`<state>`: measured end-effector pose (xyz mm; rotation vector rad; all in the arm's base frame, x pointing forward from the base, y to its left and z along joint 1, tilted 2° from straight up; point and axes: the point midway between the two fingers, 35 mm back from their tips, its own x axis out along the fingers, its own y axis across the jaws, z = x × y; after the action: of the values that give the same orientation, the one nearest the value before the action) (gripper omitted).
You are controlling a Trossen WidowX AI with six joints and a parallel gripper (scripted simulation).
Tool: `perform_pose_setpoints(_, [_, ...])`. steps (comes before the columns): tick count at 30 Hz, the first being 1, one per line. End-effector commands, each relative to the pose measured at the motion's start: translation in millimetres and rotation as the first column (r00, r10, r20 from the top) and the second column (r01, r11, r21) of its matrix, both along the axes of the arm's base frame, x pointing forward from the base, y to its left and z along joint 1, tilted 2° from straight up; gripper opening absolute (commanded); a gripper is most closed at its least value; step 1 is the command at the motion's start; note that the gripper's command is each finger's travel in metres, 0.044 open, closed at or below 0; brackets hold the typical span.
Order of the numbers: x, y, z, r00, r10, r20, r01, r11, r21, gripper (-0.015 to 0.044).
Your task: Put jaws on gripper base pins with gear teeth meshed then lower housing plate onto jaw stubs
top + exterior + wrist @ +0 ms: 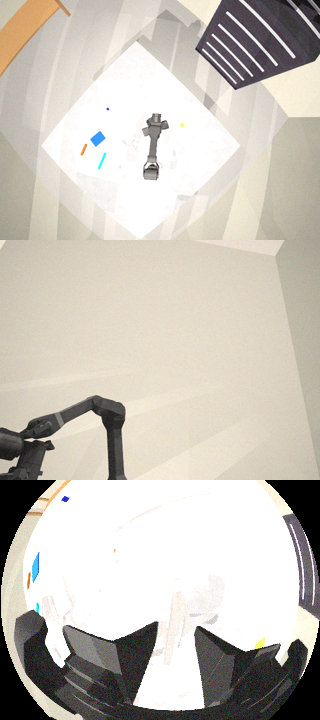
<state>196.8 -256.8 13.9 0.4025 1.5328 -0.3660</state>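
Observation:
My gripper (177, 626) points down at the table, its dark fingers partly closed around a pale, long, thin part (175, 615) that looks like a jaw. The arm hides this part in the top view. Another pale, angular part (132, 143) (54, 627) lies left of the arm, beyond the left finger in the wrist view. The glare washes out the white parts, so I cannot tell the base, its pins, the other jaw and the housing plate apart. The exterior view shows only the arm.
On the white table (139, 214) lie a blue block (97, 138) (35, 567), an orange bar (83, 149) (29, 580), a cyan bar (102, 160) and a small dark blue cube (107, 109) (65, 499) at left, and a yellow block (182, 125) (260, 643) right of the arm.

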Motion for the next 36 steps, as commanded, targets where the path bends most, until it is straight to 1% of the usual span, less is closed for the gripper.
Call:
perform_pose_setpoints(1, [0, -2, 13, 1.0, 0.004, 0.003, -0.004, 1.0, -0.01, 0.0134])
perform_pose_setpoints(8, [-1, 0, 35, 1.0, 0.004, 0.002, -0.004, 1.0, -0.01, 0.0134])
perform_pose_setpoints(14, [0, 2, 37, 1.0, 0.011, 0.002, -0.011, 1.0, -0.01, 0.0134])
perform_pose_setpoints(36, [40, 62, 39, 0.971, 0.239, 0.009, -0.239, 0.971, -0.01, 0.0134])
